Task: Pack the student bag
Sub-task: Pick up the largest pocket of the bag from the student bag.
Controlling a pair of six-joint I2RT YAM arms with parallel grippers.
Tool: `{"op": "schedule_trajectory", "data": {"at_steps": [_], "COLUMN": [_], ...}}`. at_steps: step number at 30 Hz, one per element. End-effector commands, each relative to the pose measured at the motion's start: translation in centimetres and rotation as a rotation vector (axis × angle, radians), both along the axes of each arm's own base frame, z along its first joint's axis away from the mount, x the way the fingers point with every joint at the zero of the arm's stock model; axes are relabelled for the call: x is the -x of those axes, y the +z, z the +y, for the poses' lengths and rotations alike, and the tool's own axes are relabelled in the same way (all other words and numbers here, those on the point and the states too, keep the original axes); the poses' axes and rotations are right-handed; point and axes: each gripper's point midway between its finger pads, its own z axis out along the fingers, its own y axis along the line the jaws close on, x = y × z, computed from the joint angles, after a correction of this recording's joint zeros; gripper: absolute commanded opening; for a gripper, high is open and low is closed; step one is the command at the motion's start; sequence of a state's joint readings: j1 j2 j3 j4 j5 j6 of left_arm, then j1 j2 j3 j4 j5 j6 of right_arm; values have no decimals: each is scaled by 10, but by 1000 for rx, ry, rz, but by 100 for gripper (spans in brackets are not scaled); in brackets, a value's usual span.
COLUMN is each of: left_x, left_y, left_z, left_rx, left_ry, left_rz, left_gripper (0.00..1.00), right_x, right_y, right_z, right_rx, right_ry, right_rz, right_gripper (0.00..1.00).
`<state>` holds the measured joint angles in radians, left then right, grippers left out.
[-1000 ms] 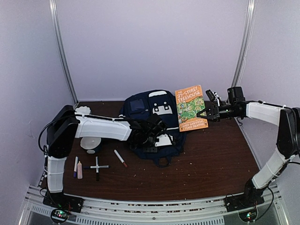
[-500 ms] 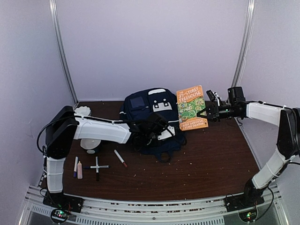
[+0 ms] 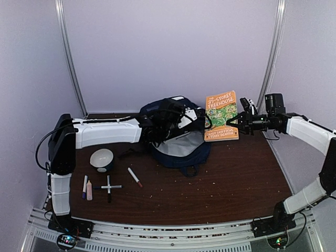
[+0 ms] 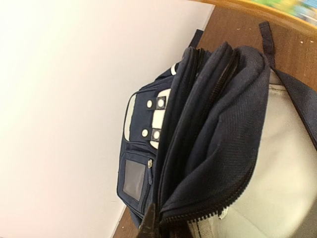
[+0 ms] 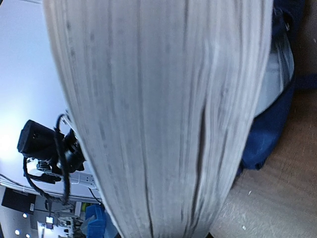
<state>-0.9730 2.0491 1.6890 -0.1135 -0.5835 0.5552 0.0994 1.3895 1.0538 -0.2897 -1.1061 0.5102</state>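
The student bag (image 3: 181, 149) is a navy backpack at the table's middle back, its mouth pulled wide so the light grey lining (image 3: 176, 146) shows. My left gripper (image 3: 167, 122) is shut on the upper zipper edge of the bag (image 4: 213, 124) and holds it raised; one dark finger (image 4: 149, 225) shows at the zip. My right gripper (image 3: 243, 124) is shut on an orange book (image 3: 221, 116), held upright just right of the bag. In the right wrist view the book's page edges (image 5: 163, 119) fill the frame, with the bag (image 5: 270, 129) behind.
A white bowl (image 3: 102, 159) stands left of the bag. Near the front left lie a red-capped marker (image 3: 135, 177), two crossed pens (image 3: 108, 187), a blue pen (image 3: 85, 186) and a small pale stick (image 3: 89, 190). Purple walls enclose the table.
My left gripper closed on the bag's edge and lifted it up and back, opening the mouth and uncovering the bowl. My right gripper carried the book slightly rightwards.
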Motion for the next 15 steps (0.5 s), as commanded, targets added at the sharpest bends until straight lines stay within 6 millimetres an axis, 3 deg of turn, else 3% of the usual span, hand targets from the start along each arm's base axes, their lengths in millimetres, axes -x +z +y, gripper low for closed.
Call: {"op": "schedule_trajectory", "data": {"at_steps": [1,5,7,11,15], "left_x": [-19,-19,-18,-15,-12], "left_y": [91,111,121,136,143], "left_z": [11,8,6,5,5], "left_rx": [212,261,286,318,338], "left_ry": [55,33,22,9,1], "left_rz": [-123,-114,-114,-110,-88], "left_gripper": [0,0,0,0,0], "right_x": [31,58,67,76,82], "right_y": [-2,-18,-16,-7,-19], "right_z": [1,15,26,45,65], "right_rx": [-64,-28,-40,-76,-77], "right_ry": [-11,45,84,160,225], "right_rz": [56,59,49,27,75], "right_gripper": [0,0,0,0,0]}}
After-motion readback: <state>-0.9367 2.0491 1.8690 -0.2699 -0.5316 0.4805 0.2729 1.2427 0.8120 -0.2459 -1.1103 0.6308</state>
